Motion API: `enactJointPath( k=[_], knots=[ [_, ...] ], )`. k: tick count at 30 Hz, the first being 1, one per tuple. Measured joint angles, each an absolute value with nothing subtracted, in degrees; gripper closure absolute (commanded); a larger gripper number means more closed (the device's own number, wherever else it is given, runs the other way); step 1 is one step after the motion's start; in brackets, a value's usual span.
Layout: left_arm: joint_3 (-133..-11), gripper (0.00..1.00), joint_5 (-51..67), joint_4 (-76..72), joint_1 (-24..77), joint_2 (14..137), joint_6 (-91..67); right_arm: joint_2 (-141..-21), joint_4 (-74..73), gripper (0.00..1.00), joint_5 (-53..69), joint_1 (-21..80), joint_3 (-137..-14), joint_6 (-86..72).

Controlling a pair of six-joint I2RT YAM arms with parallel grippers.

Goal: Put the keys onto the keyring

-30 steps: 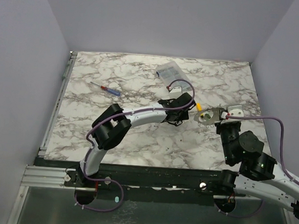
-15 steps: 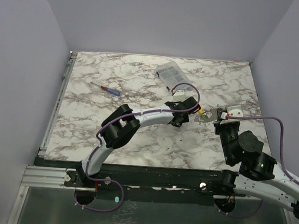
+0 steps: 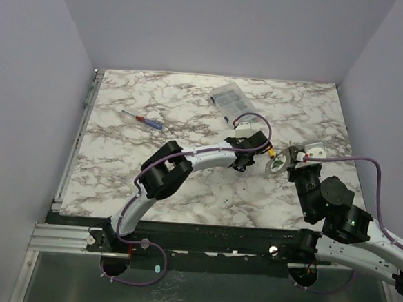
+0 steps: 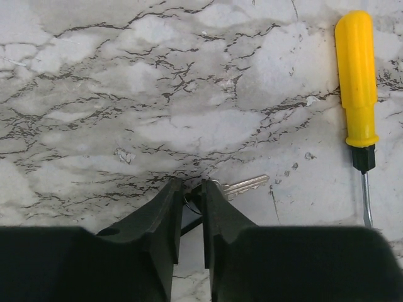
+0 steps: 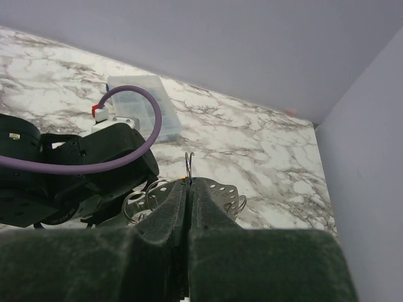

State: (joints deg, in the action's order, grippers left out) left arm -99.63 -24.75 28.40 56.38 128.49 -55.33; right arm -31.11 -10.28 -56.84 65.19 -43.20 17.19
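In the left wrist view one silvery key [image 4: 247,185] lies flat on the marble, blade pointing right. My left gripper [image 4: 192,186] has its jaws drawn narrow on the key's head, where a thin wire ring shows in the gap. The other keys are out of view. My right gripper [image 5: 187,182] is shut on a perforated metal plate [image 5: 221,190] carrying wire rings, and one keyring [image 5: 189,163] stands upright above its fingertips. From above, the left gripper [image 3: 262,152] sits just left of the plate [image 3: 278,165] in the right gripper [image 3: 289,161].
A yellow-handled screwdriver [image 4: 357,75] lies just right of the key. A clear plastic box [image 3: 229,100] stands at the back, and a small red-and-blue screwdriver [image 3: 143,119] lies at the back left. A small white bracket [image 3: 316,146] is fixed to the right gripper's wrist.
My left arm has come down a little, and its jaws have narrowed onto the key. The right gripper has stayed shut on the plate.
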Motion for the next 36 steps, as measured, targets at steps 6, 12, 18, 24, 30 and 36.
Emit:
enactJointPath(
  k=[6,12,18,24,30,36],
  knots=[
    [-99.63,1.0,-25.39,28.47,56.38,128.53,-54.59,-31.16,-10.37,0.99,-56.25,65.19,-43.18,16.82],
    [-99.5,1.0,-27.59,28.51,56.38,128.53,-53.47,-31.62,-10.41,0.99,-56.03,65.19,-43.0,16.58],
    [-96.18,1.0,-29.45,28.47,56.38,126.13,-50.13,-32.12,-10.41,0.99,-55.51,65.19,-43.0,16.53],
    [-84.71,1.0,-30.68,24.95,56.4,117.03,-40.58,-33.47,-10.48,0.99,-53.74,65.19,-43.0,16.49],
    [-71.99,1.0,-31.03,20.6,56.38,107.98,-31.07,-34.09,-10.87,0.99,-50.96,65.19,-43.0,16.21],
    [-63.46,1.0,-29.76,18.35,56.38,105.01,-25.47,-34.5,-10.83,0.99,-48.95,65.19,-43.0,16.1]
  ],
)
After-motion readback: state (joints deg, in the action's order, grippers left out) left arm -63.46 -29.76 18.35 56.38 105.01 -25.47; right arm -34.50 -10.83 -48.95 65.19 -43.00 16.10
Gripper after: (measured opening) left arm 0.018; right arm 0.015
